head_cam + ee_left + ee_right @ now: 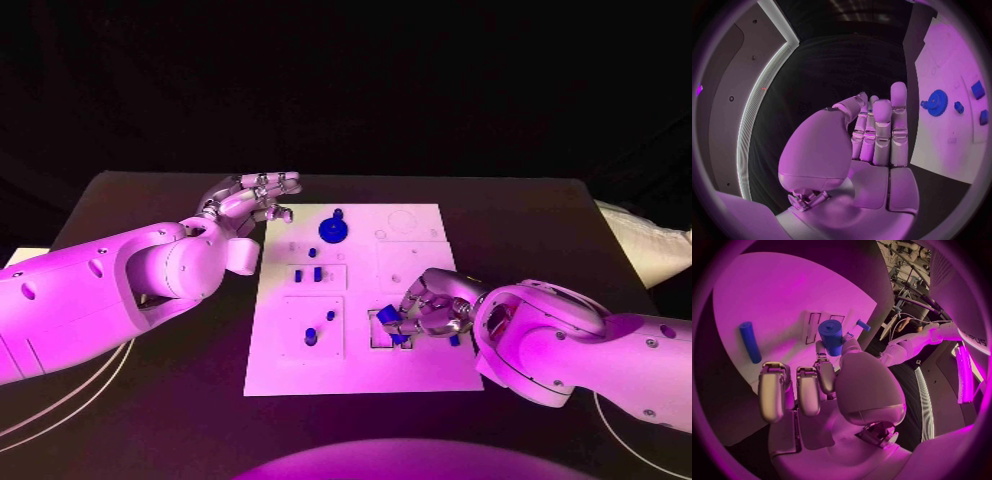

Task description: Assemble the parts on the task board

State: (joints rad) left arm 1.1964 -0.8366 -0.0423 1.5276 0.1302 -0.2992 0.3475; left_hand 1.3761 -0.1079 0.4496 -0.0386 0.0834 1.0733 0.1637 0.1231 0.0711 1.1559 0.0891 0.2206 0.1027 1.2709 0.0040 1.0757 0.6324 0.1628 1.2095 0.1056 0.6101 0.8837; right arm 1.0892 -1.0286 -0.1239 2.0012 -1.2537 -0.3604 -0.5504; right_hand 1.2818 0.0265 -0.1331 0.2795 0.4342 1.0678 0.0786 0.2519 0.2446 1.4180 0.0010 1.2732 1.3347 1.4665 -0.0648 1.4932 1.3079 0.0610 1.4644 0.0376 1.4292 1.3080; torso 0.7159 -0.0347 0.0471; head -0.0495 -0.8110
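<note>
The right hand (826,390) pinches a blue peg (831,336) over the board (418,370); a tilt could jam it. The left hand (873,135), fingers together, idles beside the gear (333,229).

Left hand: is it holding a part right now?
No. In the left wrist view the left hand has its fingers straight and nothing in its palm, while the blue gear lies apart on the task board.
</note>
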